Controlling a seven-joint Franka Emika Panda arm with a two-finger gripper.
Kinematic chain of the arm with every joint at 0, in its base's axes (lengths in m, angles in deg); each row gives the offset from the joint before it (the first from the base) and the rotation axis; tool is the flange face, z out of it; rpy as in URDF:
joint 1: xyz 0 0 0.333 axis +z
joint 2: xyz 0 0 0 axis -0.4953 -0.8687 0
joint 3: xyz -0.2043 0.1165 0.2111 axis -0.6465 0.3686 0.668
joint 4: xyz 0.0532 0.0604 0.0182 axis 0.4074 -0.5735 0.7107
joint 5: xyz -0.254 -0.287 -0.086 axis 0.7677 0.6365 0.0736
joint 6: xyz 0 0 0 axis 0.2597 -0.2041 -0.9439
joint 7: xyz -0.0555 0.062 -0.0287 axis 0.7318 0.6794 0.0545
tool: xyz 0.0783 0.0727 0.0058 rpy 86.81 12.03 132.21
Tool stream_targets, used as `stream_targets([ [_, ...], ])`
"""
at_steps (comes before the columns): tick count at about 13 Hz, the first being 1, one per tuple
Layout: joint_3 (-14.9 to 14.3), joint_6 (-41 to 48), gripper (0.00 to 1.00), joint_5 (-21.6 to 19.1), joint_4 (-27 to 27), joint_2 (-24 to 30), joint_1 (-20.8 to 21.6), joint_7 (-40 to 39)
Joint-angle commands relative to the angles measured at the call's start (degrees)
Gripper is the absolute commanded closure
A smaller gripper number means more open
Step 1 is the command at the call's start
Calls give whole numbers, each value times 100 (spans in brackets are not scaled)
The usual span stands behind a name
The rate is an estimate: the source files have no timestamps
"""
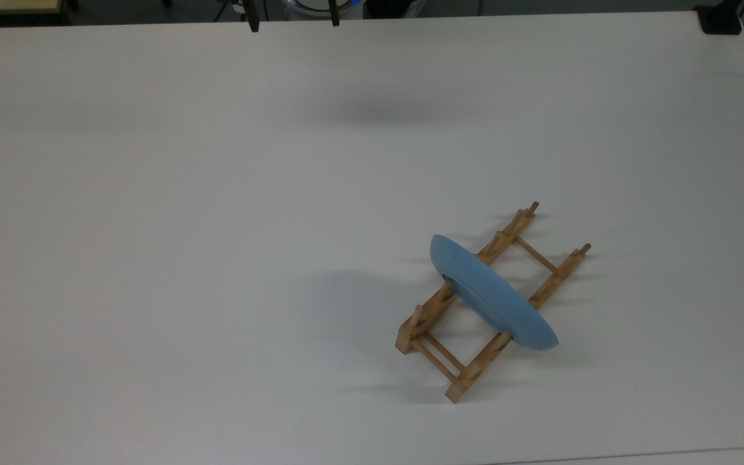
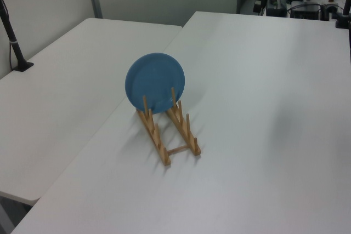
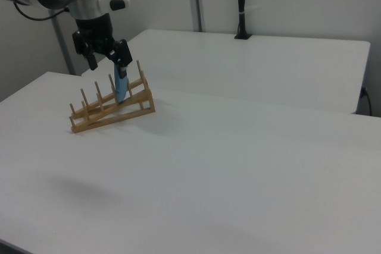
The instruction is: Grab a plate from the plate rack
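Light-blue round plate point(image 1: 492, 303) standing on edge, upright, sitting crosswise between pegs of small light-brown wooden rack point(image 1: 440, 352). Rack lying ladder-like on white desk point(image 1: 185, 226), angled diagonally, toward the top view's lower right.

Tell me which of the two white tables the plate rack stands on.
The table on the left view's right, with the plate rack near its seam edge; the other table carries a black post.
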Motion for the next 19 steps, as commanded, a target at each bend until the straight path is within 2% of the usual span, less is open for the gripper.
stream_targets([
  [1, -15, 24, 0, -32, -105, 64, 39, -81],
  [13, 11, 42, 0, 12, -96, -6, 57, -142],
  [15, 37, 42, 0, 440, -105, -58, 65, -169],
  [16, 159, 16, 0, 834, -105, -189, 65, -291],
  [17, 256, -54, 0, 1038, -96, -330, 48, -431],
  [19, 275, -641, 0, 1172, -53, -445, 57, -477],
])
